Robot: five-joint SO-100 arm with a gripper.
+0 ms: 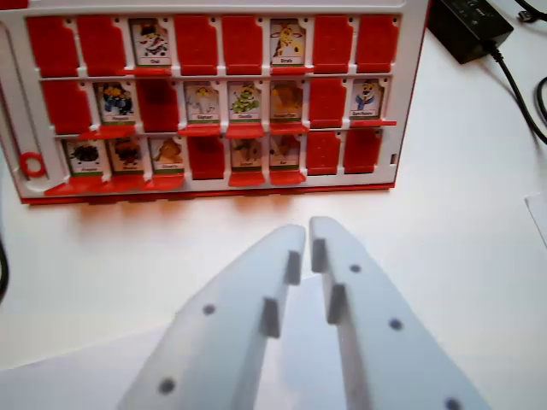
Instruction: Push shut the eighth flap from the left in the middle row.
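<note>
Across the top of the wrist view stands a red-and-white game board, its face toward the camera, with three rows of eight flaps on a white table. Read from the wrist view's left, the middle row runs: a shut red flap; an open flap with a picture card; a shut flap; three open cards in succession; a shut flap; and, at the far right end, the eighth flap, which shows a picture card with its red tab lying forward beneath it. By that reading the target is open, so the task proper appears not yet done. Below centre, the white gripper fills the foreground, its two fingers close together, with only a narrow slit between the tips and nothing held. It sits well short of the board's base, apart from every flap, and is aimed roughly between the sixth and seventh columns rather than at the right end. What remains, as a judgement: travel toward the right, an advance to the eighth flap, and a push that tips it shut. At upper right, beyond the board, lie a black power adapter and its cable, clear of the likely path.
</note>
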